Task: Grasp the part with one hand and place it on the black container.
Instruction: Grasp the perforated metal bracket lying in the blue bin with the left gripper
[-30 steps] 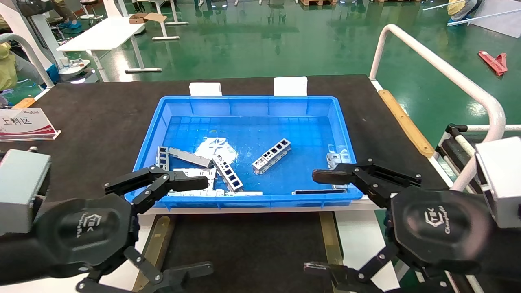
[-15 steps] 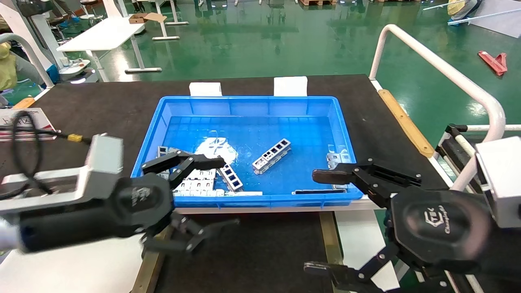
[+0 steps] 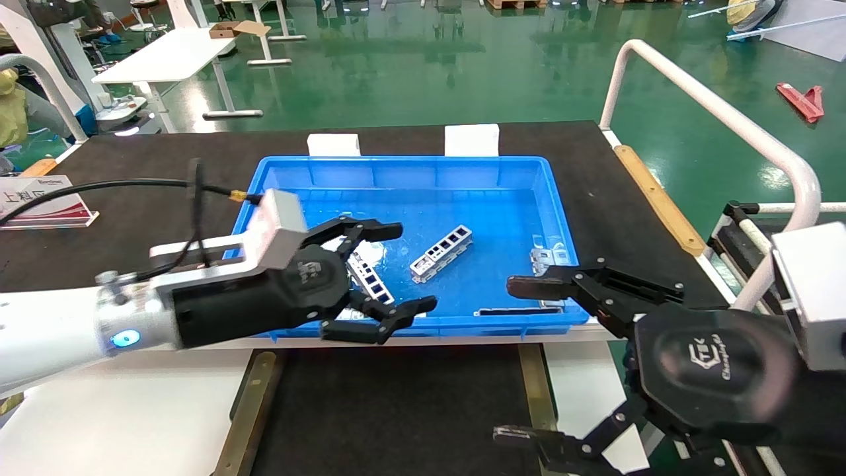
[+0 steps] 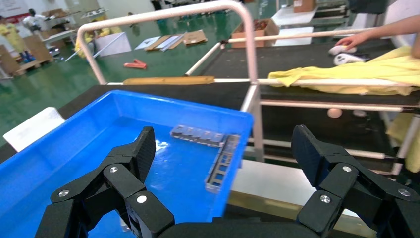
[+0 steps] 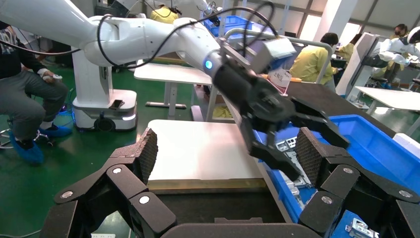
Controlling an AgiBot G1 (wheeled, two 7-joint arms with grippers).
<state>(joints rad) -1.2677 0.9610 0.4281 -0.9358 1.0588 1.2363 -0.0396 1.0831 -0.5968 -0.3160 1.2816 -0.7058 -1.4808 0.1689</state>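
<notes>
Your left gripper [image 3: 396,271] hangs over the blue crate [image 3: 558,218], jaws wide and empty, so line them across the part [image 3: 441,253] lying loose mid-crate, pinch its narrow sides, lift clear of the crate wall before heading to the black container [image 3: 403,410]; right gripper [image 3: 519,360] parked, jaws apart.

The left arm is reaching forward and inward, its left gripper [image 3: 400,271] hanging with fingers spread wide. The right arm is sitting high at the near right, its right gripper [image 3: 515,360] also gaping wide.
</notes>
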